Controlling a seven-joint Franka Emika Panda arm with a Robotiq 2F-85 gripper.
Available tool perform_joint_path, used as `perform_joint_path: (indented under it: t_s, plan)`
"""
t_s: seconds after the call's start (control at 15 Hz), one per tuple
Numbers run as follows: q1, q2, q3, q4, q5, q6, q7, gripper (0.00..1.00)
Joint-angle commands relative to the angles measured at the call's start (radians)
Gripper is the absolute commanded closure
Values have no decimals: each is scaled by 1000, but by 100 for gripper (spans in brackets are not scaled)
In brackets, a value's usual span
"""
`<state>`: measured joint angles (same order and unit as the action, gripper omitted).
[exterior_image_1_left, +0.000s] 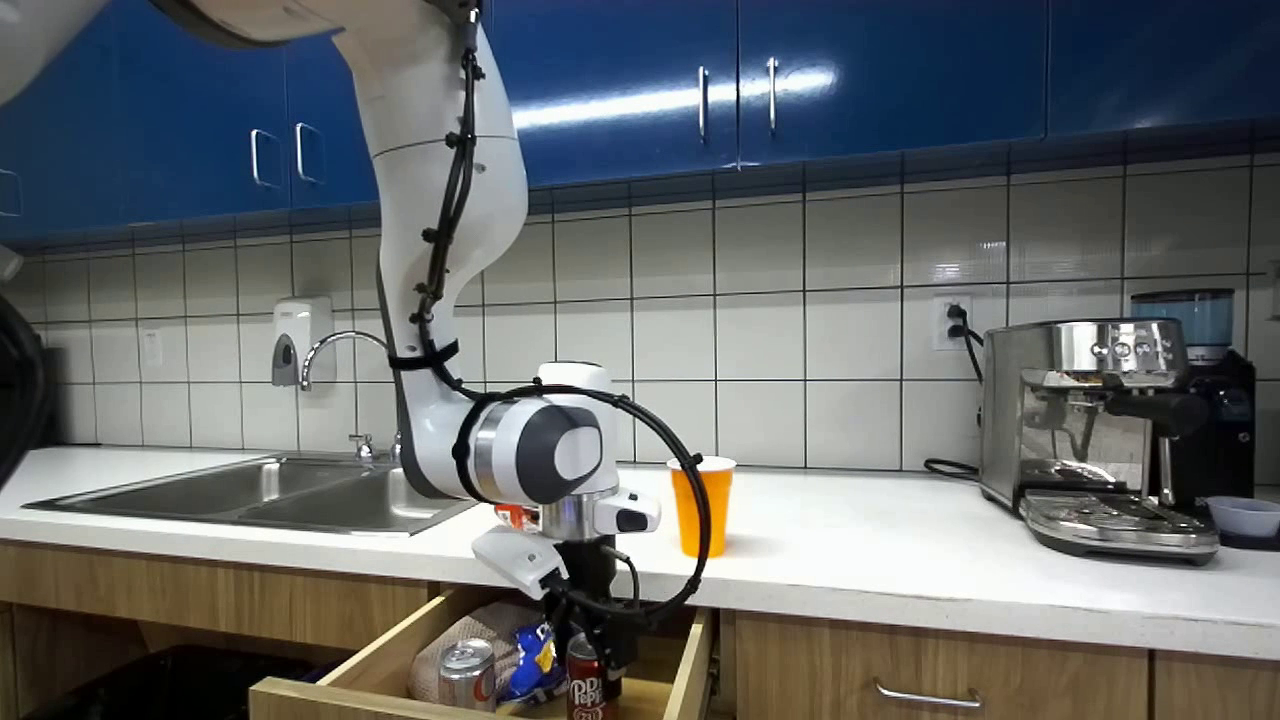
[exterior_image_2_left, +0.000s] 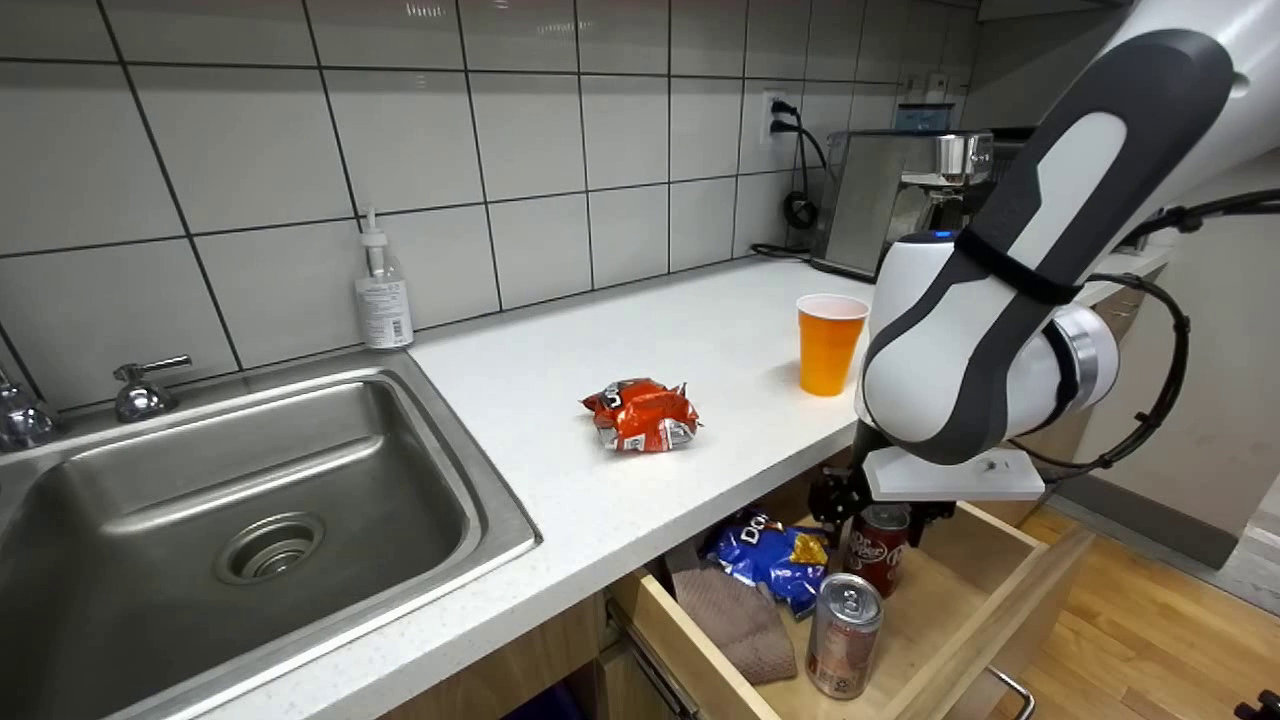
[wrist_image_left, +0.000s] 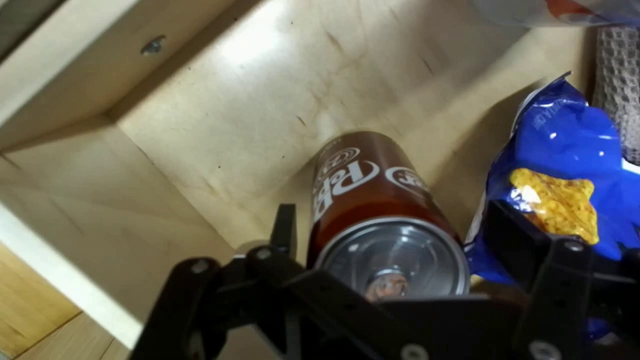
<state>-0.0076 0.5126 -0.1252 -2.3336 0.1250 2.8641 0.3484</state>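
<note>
Jutting from beneath the worktop (exterior_image_2_left: 520, 390), the drawer (wrist_image_left: 240, 125) has a cloth (exterior_image_2_left: 735, 625) along one side. Into it hangs the hand (wrist_image_left: 398, 227), jaws spread well apart with one to each side of the red can (wrist_image_left: 367, 192); the wrist view shows a gap beside the can at both tips, so nothing is gripped. The bag (exterior_image_2_left: 765, 555) is probably light and soft, apt to crinkle and shift; one jaw overlaps it in the wrist view, and whether they touch cannot be told. The silver can (exterior_image_2_left: 845, 640) stands near the red one, apart from it. The red can itself stands upright in the drawer in both exterior views, just beside the bag. Its painted wall looks smooth, so expect some slip, and the thin metal would likely dent under a hard squeeze. Whether it is full cannot be seen; weight could run from very light to fairly heavy. A level hold on opposite sides of the straight body, high but below the taper, seems soundest. The lid (wrist_image_left: 395, 250) should be rigid, yet its narrow rim would give the jaws little to bear on.
</note>
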Motion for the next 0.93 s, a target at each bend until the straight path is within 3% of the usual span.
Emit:
perform_joint_path:
  t_s: [0.0,0.87]
  plan:
    - [23,-67,-7,-22,-1,-18,-18,0]
    - [7,-397,-5,-251,-44,-76,-111,0]
